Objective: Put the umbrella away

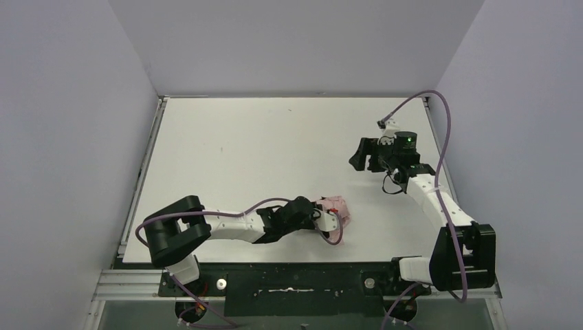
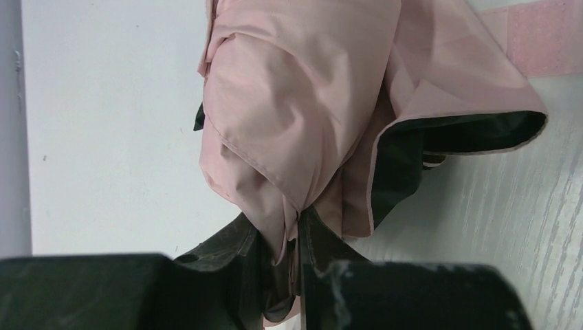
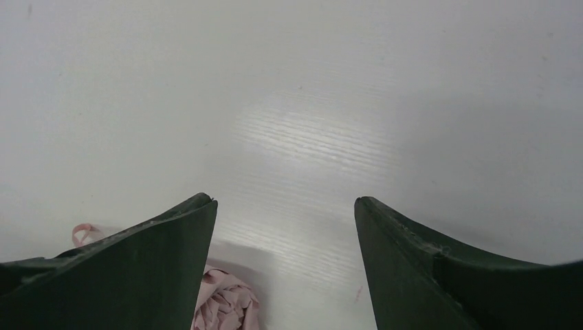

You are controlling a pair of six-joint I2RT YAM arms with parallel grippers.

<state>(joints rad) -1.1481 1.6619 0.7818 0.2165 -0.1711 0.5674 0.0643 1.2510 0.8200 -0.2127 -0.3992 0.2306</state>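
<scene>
The umbrella (image 1: 338, 209) lies folded near the table's front edge, a bundle of pale pink canopy with black lining showing. In the left wrist view the umbrella (image 2: 302, 103) fills the middle of the frame, and its pink strap (image 2: 543, 38) trails to the top right. My left gripper (image 2: 300, 221) is shut on a fold of the canopy; it also shows in the top view (image 1: 317, 215) at the bundle's left side. My right gripper (image 3: 283, 201) is open and empty, hovering over bare table at the right (image 1: 357, 157), far from the umbrella (image 3: 223, 302). Shaft and handle are hidden.
The white table (image 1: 275, 144) is walled by pale panels at left, back and right. A purple cable (image 1: 440, 130) loops above the right arm, and another purple cable (image 1: 240, 213) runs along the left arm.
</scene>
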